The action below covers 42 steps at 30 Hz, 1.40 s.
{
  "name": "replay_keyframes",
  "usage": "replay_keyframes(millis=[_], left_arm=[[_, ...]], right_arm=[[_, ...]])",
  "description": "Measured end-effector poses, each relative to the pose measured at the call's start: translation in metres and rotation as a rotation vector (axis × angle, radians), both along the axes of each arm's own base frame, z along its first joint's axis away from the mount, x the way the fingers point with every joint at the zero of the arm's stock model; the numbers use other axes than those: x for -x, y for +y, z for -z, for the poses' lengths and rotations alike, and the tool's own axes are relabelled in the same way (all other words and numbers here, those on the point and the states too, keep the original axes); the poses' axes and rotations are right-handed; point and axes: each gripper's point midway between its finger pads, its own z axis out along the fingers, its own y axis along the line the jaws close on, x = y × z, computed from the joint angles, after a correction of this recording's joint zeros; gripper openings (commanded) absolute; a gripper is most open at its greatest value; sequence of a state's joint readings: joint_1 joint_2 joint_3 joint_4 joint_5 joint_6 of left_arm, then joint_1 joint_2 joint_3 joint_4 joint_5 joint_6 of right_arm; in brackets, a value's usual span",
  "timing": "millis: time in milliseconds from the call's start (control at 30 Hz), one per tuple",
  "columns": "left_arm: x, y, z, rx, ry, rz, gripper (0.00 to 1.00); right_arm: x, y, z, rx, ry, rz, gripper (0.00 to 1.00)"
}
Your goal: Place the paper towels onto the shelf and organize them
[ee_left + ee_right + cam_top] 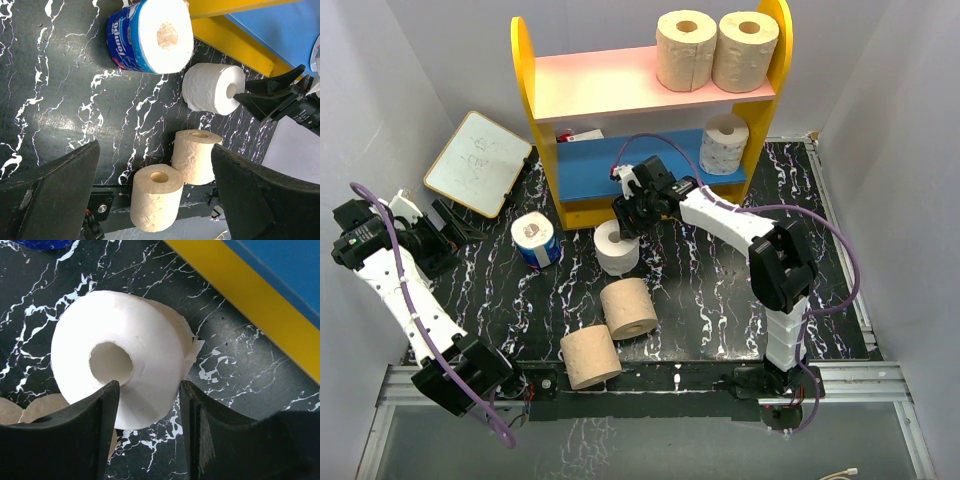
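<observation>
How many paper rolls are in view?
7: two tan rolls on the pink board, a white roll on the blue board; on the table, another white roll, a blue-wrapped roll and two more tan rolls.

Blue-wrapped roll, on the table left of centre, near the shelf's front-left foot: white brand lettering on the wrapper, reads something like "Daina", first letter partly cut off; smaller print below it illegible.

Whiteboard, far-left corner of the table: faint scribbles, unreadable.

Red-and-white packet on the shelf's blue board: print too small to read.
</observation>
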<state>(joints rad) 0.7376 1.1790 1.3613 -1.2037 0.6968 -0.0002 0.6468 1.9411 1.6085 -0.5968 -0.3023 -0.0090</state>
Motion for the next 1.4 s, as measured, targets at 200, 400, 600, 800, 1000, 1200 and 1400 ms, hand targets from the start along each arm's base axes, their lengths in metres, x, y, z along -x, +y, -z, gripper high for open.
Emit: replay_keyframes(millis=[200,400,600,800,1000,1200,1400], left_arm=[[0.0,0.0,0.0,0.001,0.0,0.0,0.91],[0.0,0.0,0.0,0.001,0.0,0.001,0.91],[0.0,-0.001,0.0,0.004,-0.003,0.003,0.91],[-0.001,-0.001,-0.001,0.008,-0.006,0.005,0.91],[-0.001,-0.001,-0.001,0.008,-0.007,0.005,0.91],[-0.001,-0.001,-0.001,0.008,-0.007,0.005,0.91],[-0.001,-0.001,-0.001,0.008,-0.007,0.005,0.91]], right_arm=[[-0.009,0.001,-0.002,0.039,-0.07,0.019,0.0],[-0.017,-0.005,-0.003,0.058,-0.091,0.074,0.0],[-0.014,-0.017,-0.005,0.078,-0.087,0.176,0.59],[-0.015,-0.023,-0.002,0.097,-0.078,0.223,0.84],[-0.014,-0.023,-0.001,0.099,-0.064,0.227,0.81],[-0.013,-0.02,-0.001,0.096,-0.051,0.226,0.8],[-0.01,-0.011,-0.002,0.088,-0.043,0.213,0.8]])
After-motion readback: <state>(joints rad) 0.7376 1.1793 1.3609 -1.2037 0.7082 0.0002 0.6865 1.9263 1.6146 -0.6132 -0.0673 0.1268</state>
